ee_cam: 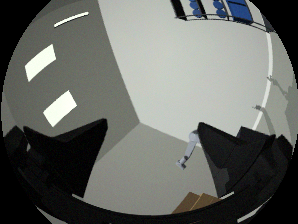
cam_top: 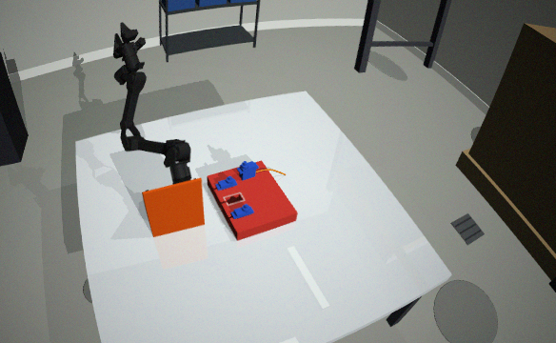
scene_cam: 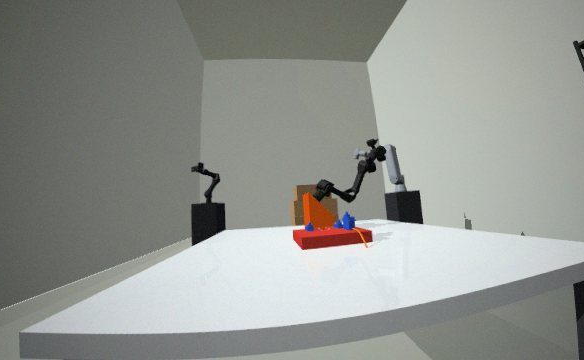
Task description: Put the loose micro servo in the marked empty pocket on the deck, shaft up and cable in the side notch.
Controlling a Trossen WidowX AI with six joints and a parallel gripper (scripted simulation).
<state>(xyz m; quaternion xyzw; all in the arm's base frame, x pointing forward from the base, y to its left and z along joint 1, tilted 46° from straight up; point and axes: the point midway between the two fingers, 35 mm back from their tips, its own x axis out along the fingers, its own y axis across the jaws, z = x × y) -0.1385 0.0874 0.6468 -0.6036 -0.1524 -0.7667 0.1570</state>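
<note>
The red deck (cam_top: 270,205) (scene_cam: 334,241) lies on the table. The loose blue micro servo (cam_top: 248,171) (scene_cam: 348,222) stands tall on the deck's back edge in the top view, and its orange cable (cam_top: 273,171) (scene_cam: 362,237) runs out over the side. A white outline (cam_top: 233,194) marks the dark, empty pocket, between two seated blue servos (cam_top: 226,183) (cam_top: 242,211). The loose servo's shaft direction is too small to tell. My gripper (ee_cam: 153,125) is open and empty, raised high behind the table, far from the servo. The wrist view shows neither deck nor servo.
An orange upright panel (cam_top: 175,208) (scene_cam: 317,212) stands beside the deck, in front of the arm's base (cam_top: 180,171). The white table (cam_top: 364,248) (scene_cam: 222,300) carries them. A shelf (cam_top: 207,40) and a large brown cabinet (cam_top: 530,143) stand away from the table.
</note>
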